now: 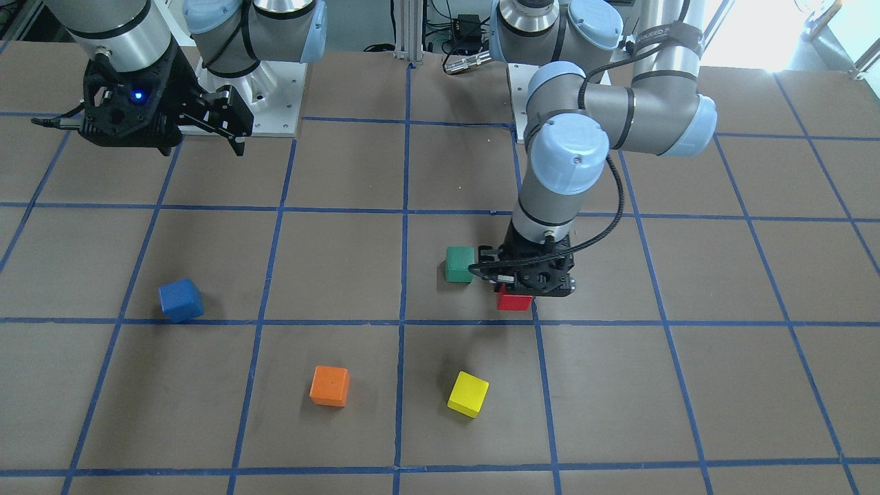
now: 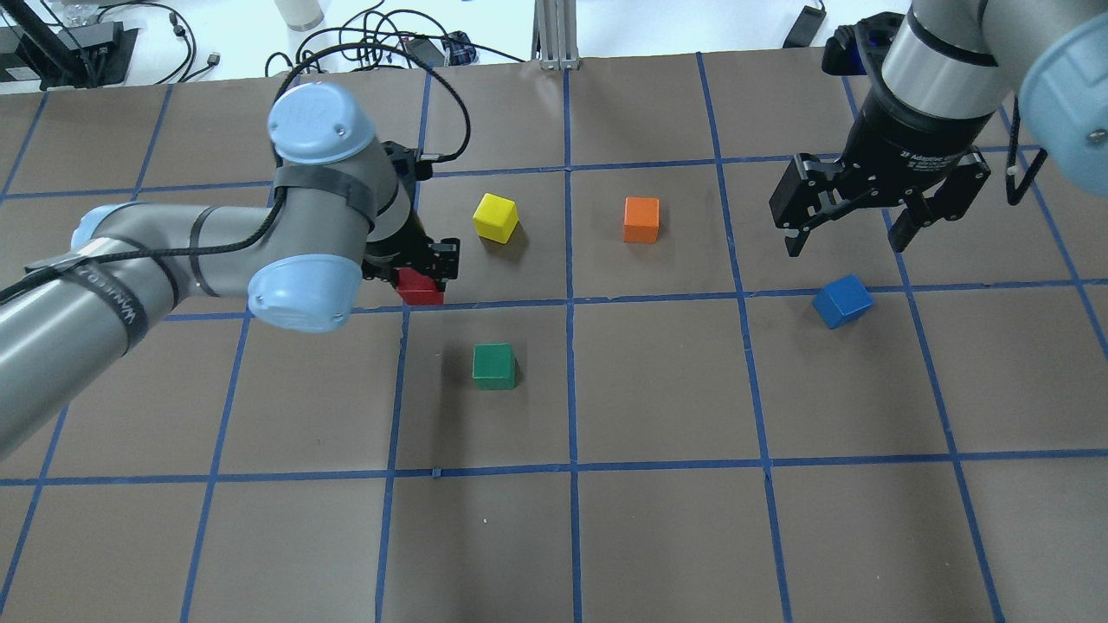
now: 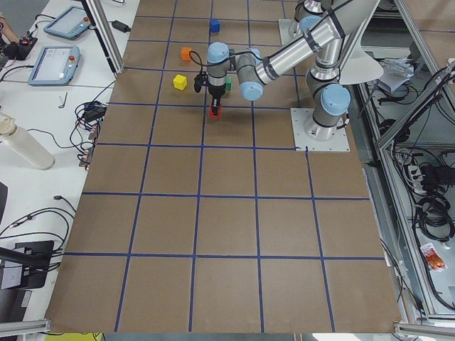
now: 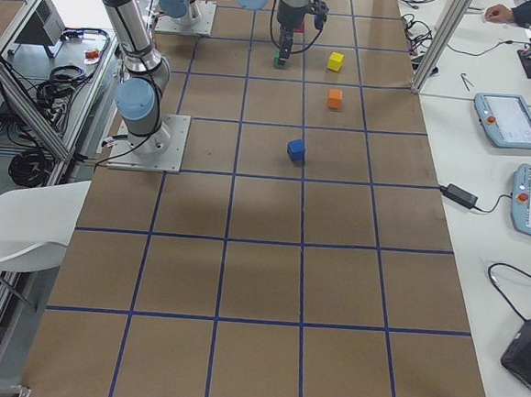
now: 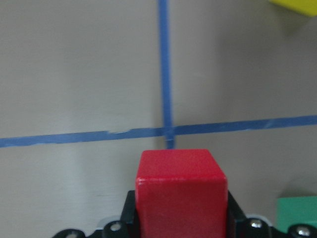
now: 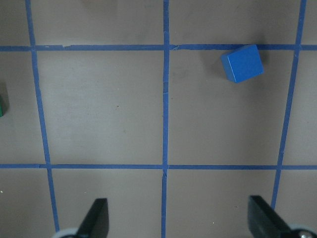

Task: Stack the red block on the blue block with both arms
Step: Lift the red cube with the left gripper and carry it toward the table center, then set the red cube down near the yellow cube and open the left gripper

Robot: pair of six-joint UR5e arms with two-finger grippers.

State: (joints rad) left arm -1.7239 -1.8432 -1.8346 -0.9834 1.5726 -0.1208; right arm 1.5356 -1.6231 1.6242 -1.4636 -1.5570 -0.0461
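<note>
My left gripper (image 1: 515, 292) is shut on the red block (image 1: 514, 300), which also shows in the overhead view (image 2: 421, 288) and fills the bottom of the left wrist view (image 5: 181, 191). It holds the block over a blue tape crossing, well above the table. The blue block (image 1: 181, 300) lies tilted on the table far from it, also in the overhead view (image 2: 841, 300) and the right wrist view (image 6: 242, 63). My right gripper (image 2: 853, 234) is open and empty, raised high, back from the blue block.
A green block (image 1: 459, 265) sits right beside my left gripper. A yellow block (image 1: 468, 394) and an orange block (image 1: 329, 386) lie on the operators' side of the table. Blue tape lines grid the brown table (image 1: 344, 261).
</note>
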